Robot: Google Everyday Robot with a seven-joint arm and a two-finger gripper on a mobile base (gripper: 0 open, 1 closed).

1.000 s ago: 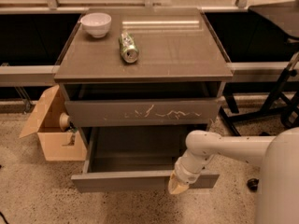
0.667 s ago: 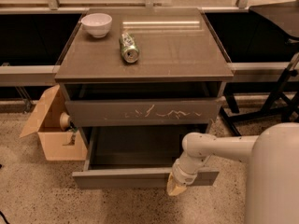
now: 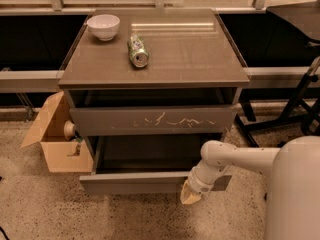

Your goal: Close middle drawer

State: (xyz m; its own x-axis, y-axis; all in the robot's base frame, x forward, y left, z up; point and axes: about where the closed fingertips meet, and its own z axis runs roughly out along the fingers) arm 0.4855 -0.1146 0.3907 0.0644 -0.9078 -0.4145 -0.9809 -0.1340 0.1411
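The bench (image 3: 190, 54), a grey-brown drawer unit, fills the middle of the view and stands on a speckled floor (image 3: 40, 209) in front of a dark window ledge. The robot's pale body (image 3: 295, 189) takes up the near right corner, and its arm (image 3: 240, 156) reaches left from there towards the bench.

The middle drawer (image 3: 135, 182) is the lower of the two fronts in view. It is pulled well out towards the near side, its interior is open to view and looks bare, and its flat front runs left to right. Above it, the scratched top drawer (image 3: 150, 120) also sits a little proud of the frame.

An open cardboard box (image 3: 60, 149) rests on the floor just left of the bench. On the bench top a white bowl (image 3: 103, 26) stands at the far left, and a drinks can (image 3: 138, 51) lies on its side just to the right of it.

The end effector (image 3: 192, 194) is at the near face of the middle drawer, right of centre, and seems to touch the front panel. It is pressed together. The drawer lies directly on its far side, so closing it probably calls for a straight push away, square to the front's long axis. Because the contact is off-centre, the drawer may skew in its runners.
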